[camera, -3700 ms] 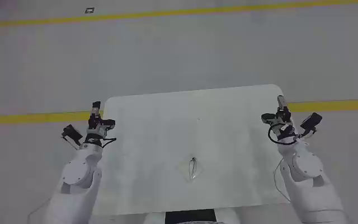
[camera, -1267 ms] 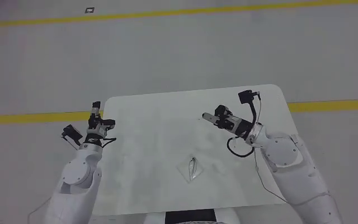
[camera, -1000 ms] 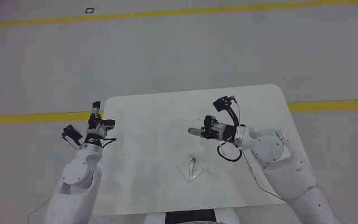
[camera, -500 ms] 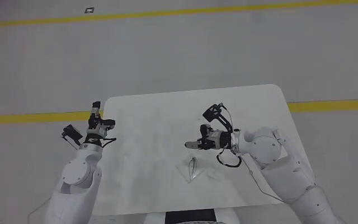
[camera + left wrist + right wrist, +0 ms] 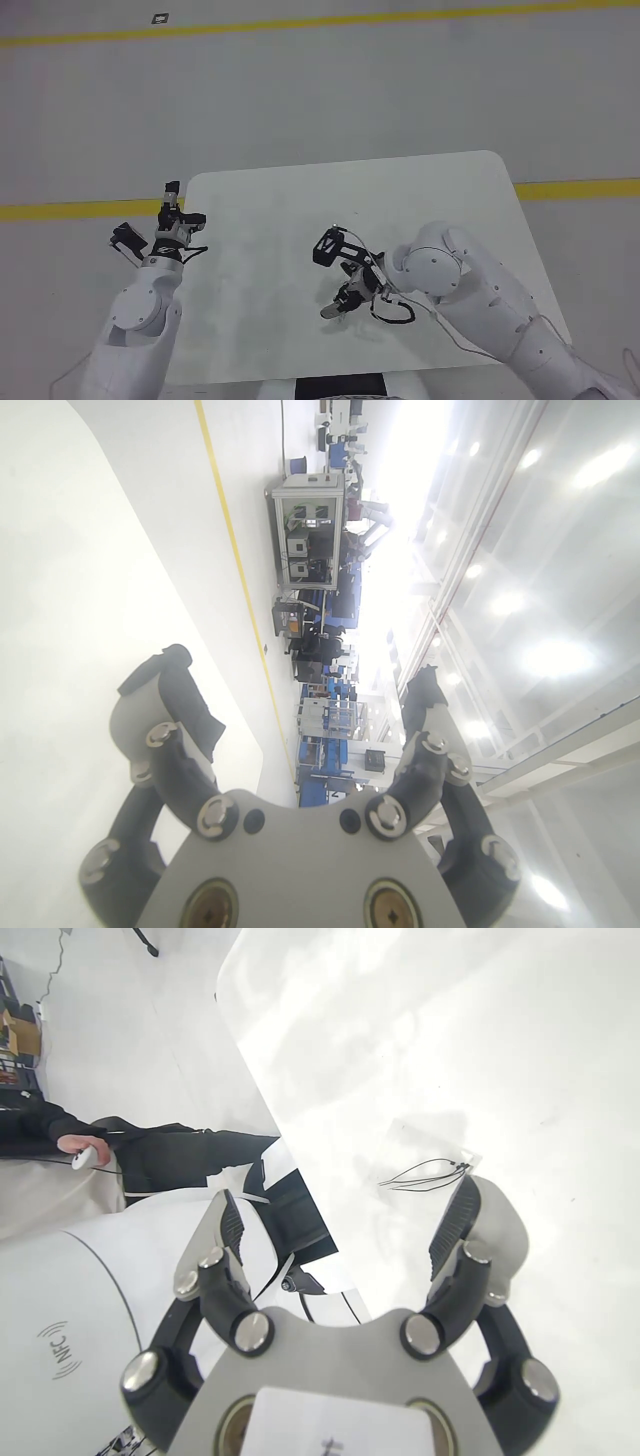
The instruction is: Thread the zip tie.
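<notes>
- Left gripper (image 5: 297,665): I log it just off the bench's (image 5: 270,230) left edge, fingers spread apart.
- Zip tie (image 5: 425,1175): thin black bundle, lying flat near the bench's front edge, mid-width.
- Right gripper (image 5: 345,1193): fingers spread, still well above the bundle.

place: industrial lab / factory hall
floor: grey, yellow lane lines (image 5: 300,22)
gear: aluminium-frame equipment cabinet (image 5: 310,535), blue machine racks (image 5: 322,720) behind it
ceiling: high, bright ceiling lights (image 5: 550,655)
bench: white bench (image 5: 260,230), alone on open floor
</notes>
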Available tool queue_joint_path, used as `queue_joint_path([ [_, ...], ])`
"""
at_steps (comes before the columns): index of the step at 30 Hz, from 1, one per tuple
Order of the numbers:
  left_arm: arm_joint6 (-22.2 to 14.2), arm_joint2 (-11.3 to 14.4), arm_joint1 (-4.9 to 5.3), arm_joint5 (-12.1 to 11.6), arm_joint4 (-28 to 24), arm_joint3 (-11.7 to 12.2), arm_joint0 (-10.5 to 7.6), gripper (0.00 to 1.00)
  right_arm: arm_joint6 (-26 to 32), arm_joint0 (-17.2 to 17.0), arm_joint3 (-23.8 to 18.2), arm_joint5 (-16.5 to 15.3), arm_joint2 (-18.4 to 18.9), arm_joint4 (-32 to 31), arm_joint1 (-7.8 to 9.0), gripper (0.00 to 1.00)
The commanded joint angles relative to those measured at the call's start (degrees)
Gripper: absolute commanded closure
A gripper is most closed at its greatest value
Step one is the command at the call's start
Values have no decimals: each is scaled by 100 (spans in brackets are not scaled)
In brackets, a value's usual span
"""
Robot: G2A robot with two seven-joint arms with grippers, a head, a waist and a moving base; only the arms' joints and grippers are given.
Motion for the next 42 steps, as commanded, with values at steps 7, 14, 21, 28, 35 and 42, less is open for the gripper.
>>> queue_joint_path([
  [7,0,0,0,0,0,0,0,0,-1,0,0,0,1,-2,0,0],
  [14,0,0,0,0,0,0,0,0,-1,335,148,604,-794,-688,-64,0],
  [21,0,0,0,0,0,0,0,0,-1,1003,529,1758,-1713,-556,-169,0],
  [28,0,0,0,0,0,0,0,0,-1,1075,532,1800,-1781,-390,-181,0],
  [35,0,0,0,0,0,0,0,0,-1,1075,532,1800,-1781,-390,-181,0],
  [42,0,0,0,0,0,0,0,0,-1,1452,765,2468,-2619,-1057,-217,0],
])
